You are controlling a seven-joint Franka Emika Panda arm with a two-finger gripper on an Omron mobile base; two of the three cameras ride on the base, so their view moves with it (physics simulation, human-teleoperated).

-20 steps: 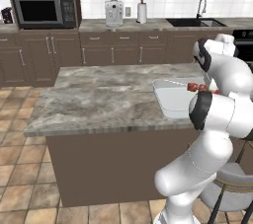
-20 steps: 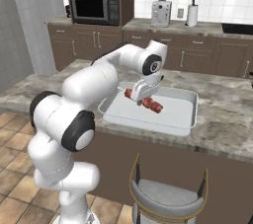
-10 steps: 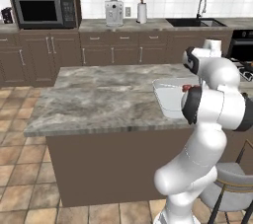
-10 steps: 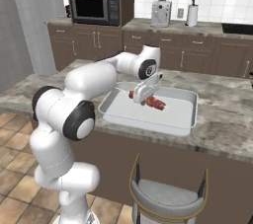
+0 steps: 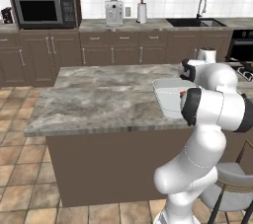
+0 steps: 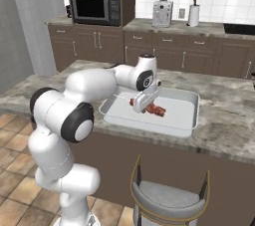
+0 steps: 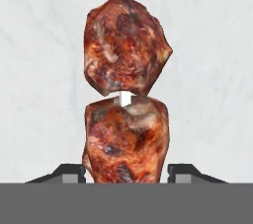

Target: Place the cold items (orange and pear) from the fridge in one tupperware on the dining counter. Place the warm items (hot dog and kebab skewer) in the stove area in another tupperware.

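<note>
Fingers [image 7: 126, 171] pinch the kebab skewer [image 7: 126, 109] by its lower meat chunk, holding it low over the white tupperware [image 6: 191, 115] on the bench [image 5: 99, 99], apparently ready to set it inside.

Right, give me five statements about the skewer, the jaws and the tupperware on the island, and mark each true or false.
1. The gripper is shut on the kebab skewer. True.
2. The skewer is over the white tupperware on the island counter. True.
3. An orange lies in that tupperware. False: the frames show only the meat of the skewer there.
4. The microwave door hangs open. False: it is closed.
5. The skewer carries green pepper pieces. False: the hand view shows two browned meat chunks on a white stick.
</note>
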